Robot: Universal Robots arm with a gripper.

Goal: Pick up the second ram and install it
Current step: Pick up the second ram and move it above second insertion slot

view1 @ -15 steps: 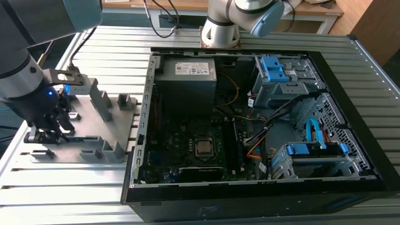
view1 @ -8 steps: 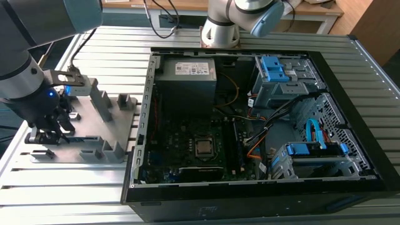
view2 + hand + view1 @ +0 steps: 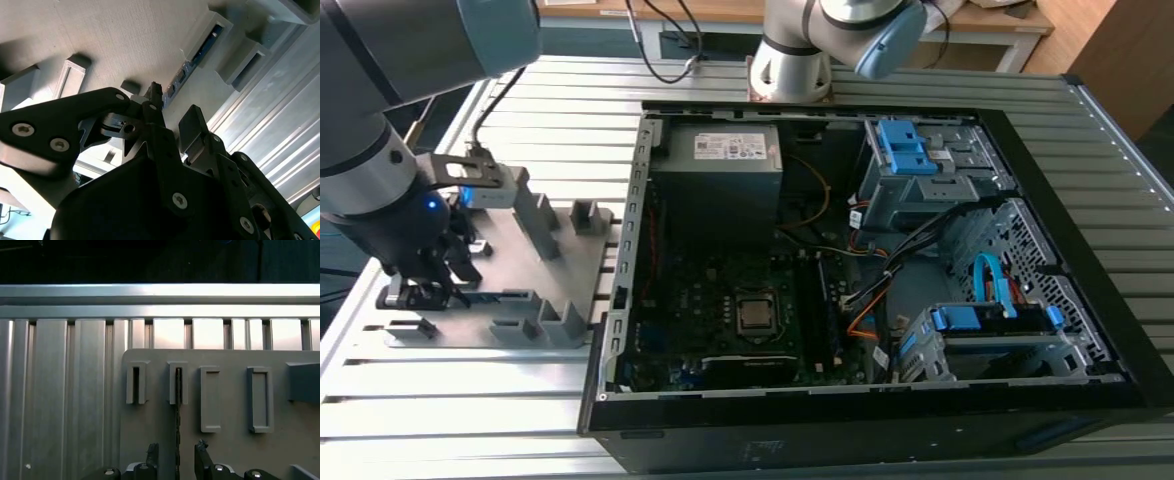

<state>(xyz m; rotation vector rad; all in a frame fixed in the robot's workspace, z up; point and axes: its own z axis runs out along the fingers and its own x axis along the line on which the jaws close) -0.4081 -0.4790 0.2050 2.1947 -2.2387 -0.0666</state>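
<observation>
First wrist view, second ram edge-up, long axis between parted fingers, perhaps untouched.

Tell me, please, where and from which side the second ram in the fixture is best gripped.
Probably by its two flat faces, along the free stretch, coming straight down from above. The second ram stands on edge on the grey fixture plate, one end in a slotted block, leaving both faces clear. The open tool straddles it.
</observation>
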